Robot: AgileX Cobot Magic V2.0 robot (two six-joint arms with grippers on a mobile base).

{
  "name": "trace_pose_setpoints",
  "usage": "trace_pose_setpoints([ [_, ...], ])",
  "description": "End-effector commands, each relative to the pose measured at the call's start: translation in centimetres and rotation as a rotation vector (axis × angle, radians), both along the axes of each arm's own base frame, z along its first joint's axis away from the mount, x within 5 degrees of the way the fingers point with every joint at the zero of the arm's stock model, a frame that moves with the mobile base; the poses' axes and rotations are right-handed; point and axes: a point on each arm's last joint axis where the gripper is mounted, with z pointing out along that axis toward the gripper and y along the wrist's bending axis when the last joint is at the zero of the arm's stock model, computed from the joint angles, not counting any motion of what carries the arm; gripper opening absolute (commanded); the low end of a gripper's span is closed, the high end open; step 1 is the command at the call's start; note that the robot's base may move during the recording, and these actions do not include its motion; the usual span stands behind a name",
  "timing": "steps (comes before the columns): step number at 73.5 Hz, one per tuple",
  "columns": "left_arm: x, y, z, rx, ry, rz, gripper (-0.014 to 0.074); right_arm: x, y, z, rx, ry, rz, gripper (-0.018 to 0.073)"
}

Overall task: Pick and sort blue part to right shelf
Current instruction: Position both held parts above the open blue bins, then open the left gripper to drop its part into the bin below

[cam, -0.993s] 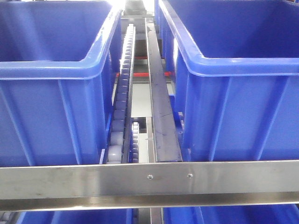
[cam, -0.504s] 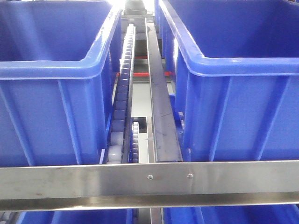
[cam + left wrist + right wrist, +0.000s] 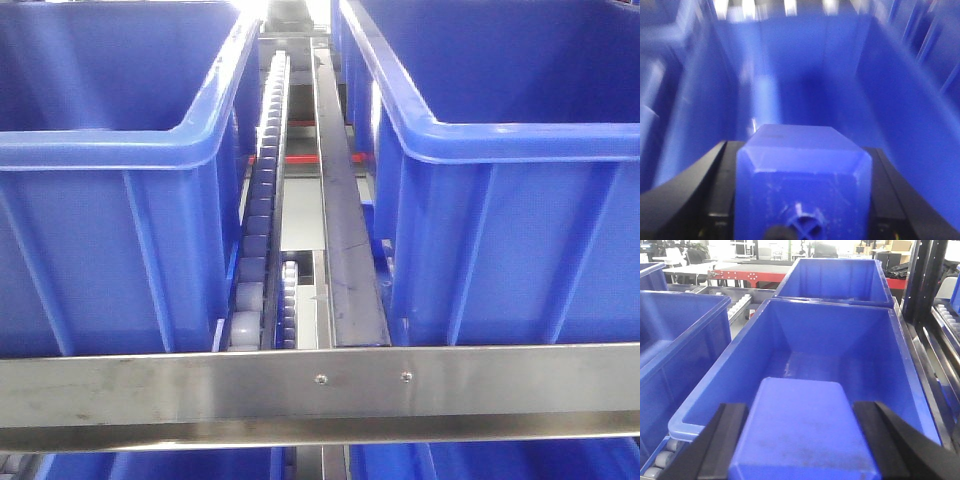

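My left gripper (image 3: pixel 802 197) is shut on a blue block-shaped part (image 3: pixel 802 175), its black fingers (image 3: pixel 715 195) pressed against both sides. It hangs over the inside of a blue bin (image 3: pixel 900 110); this view is blurred. My right gripper (image 3: pixel 800 440) is shut on another blue part (image 3: pixel 802 432), held above the near rim of an empty blue bin (image 3: pixel 830 340). In the front view neither gripper shows, only two large blue bins, one left (image 3: pixel 120 140) and one right (image 3: pixel 500 140).
A roller conveyor track (image 3: pixel 265 200) and a dark metal rail (image 3: pixel 345 230) run between the bins. A steel crossbar (image 3: pixel 320 385) spans the front. More blue bins (image 3: pixel 837 277) stand behind and at the left (image 3: pixel 675 335). A black post (image 3: pixel 920 280) rises at the right.
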Motion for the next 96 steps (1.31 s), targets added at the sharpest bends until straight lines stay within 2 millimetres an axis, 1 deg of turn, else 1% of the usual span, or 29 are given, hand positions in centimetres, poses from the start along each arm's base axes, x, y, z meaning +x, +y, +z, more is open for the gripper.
trace_pose_setpoints([
  [1, 3.3, -0.2, 0.8, -0.015, -0.017, 0.011, 0.0149, -0.1, -0.1, 1.8, 0.014, -0.115, -0.008, 0.0216],
  [2, 3.5, -0.2, 0.8, -0.014, -0.010, 0.010, 0.0149, -0.1, -0.1, 1.8, 0.014, -0.115, -0.008, 0.0216],
  [5, 5.2, -0.3, -0.2, -0.010, 0.050, 0.008, 0.0149, -0.2, -0.1, 1.8, 0.014, -0.117, -0.008, 0.0216],
  [8, 6.4, -0.4, -0.7, -0.008, 0.087, 0.007, 0.0149, -0.2, -0.1, 1.8, 0.014, -0.117, -0.008, 0.0216],
  [10, 7.6, -0.5, -1.5, -0.004, 0.122, 0.006, 0.0149, -0.2, -0.1, 1.8, 0.014, -0.117, -0.008, 0.0216],
  [13, 8.7, -0.6, -2.1, -0.002, 0.149, 0.006, 0.0149, -0.2, -0.1, 1.8, 0.014, -0.117, -0.008, 0.0216],
  [16, 10.1, -0.6, -3.2, 0.002, 0.186, 0.005, 0.0149, -0.2, -0.1, 1.8, 0.014, -0.117, -0.008, 0.0216],
  [19, 11.1, -0.7, -3.8, 0.004, 0.204, 0.006, 0.0149, -0.2, -0.1, 1.8, 0.014, -0.117, -0.008, 0.0216],
  [21, 11.9, -0.8, -4.6, 0.005, 0.229, 0.006, 0.0149, -0.2, -0.1, 1.8, 0.014, -0.117, -0.008, 0.0216],
  [32, 15.0, -1.0, -7.5, 0.011, 0.306, 0.008, 0.0149, -0.2, -0.1, 1.8, 0.014, -0.117, -0.008, 0.0216],
  [42, 17.0, -1.1, -10.2, 0.019, 0.371, 0.006, 0.0149, -0.2, -0.1, 1.8, 0.014, -0.117, -0.008, 0.0216],
  [45, 17.3, -1.1, -10.9, 0.022, 0.395, 0.004, 0.0149, -0.2, -0.1, 1.8, 0.014, -0.117, -0.008, 0.0216],
  [50, 17.7, -1.1, -11.4, 0.023, 0.420, 0.002, 0.0153, -0.2, -0.1, 1.8, 0.014, -0.117, -0.008, 0.0216],
  [55, 17.9, -1.2, -11.7, 0.024, 0.431, 0.001, 0.0199, -0.2, -0.1, 1.8, 0.014, -0.117, -0.008, 0.0216],
  [60, 17.9, -1.2, -11.7, 0.025, 0.430, 0.000, 0.0295, -0.2, -0.1, 1.8, 0.014, -0.117, -0.008, 0.0216],
  [61, 17.9, -1.2, -11.7, 0.025, 0.430, 0.000, 0.0332, -0.2, -0.1, 1.8, 0.014, -0.117, -0.008, 0.0216],
  [68, 17.9, -1.2, -11.7, 0.025, 0.429, 0.000, 0.0507, -0.2, -0.1, 1.8, 0.014, -0.117, -0.008, 0.0216],
  [69, 17.9, -1.2, -11.7, 0.025, 0.429, 0.000, 0.0519, -0.2, -0.1, 1.8, 0.014, -0.117, -0.008, 0.0216],
  [71, 17.9, -1.2, -11.7, 0.025, 0.429, 0.000, 0.0568, -0.2, -0.1, 1.8, 0.014, -0.117, -0.008, 0.0216],
  [77, 17.8, -1.2, -11.7, 0.026, 0.435, -0.001, 0.0643, -0.2, -0.1, 1.8, 0.014, -0.117, -0.008, 0.0216],
  [81, 17.8, -1.2, -11.7, 0.026, 0.441, -0.002, 0.0665, -0.2, -0.1, 1.8, 0.014, -0.117, -0.008, 0.0216],
  [87, 17.5, -1.2, -11.4, 0.026, 0.454, -0.004, 0.0665, -0.2, -0.1, 1.8, 0.014, -0.117, -0.008, 0.0216],
  [96, 16.7, -1.2, -9.7, 0.026, 0.459, -0.013, 0.0661, -0.2, -0.1, 1.8, 0.014, -0.117, -0.008, 0.0216],
])
